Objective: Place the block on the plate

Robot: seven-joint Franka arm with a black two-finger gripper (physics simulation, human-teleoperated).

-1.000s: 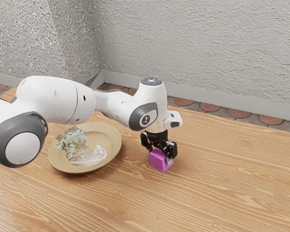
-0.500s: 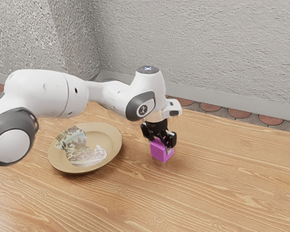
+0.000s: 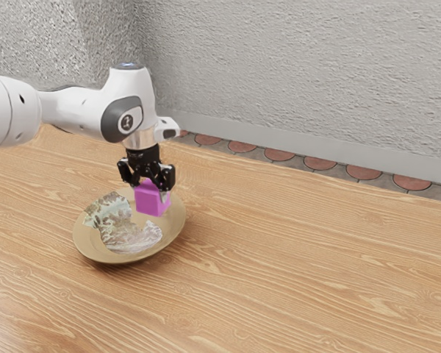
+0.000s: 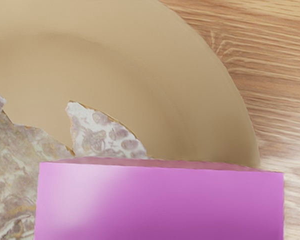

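Plate (image 3: 117, 257) first, on the wooden table (image 3: 279, 272), left of the exterior view's centre. Then, over its upper right part as I see it, the black gripper (image 3: 150, 190) points down, jaws parted by just the pink block's (image 3: 153, 203) width, pinching it between their tips.

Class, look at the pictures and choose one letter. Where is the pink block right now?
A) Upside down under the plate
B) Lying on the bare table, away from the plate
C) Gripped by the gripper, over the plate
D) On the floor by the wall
C: the gripper is closed on the block, which is over the plate in the exterior view.
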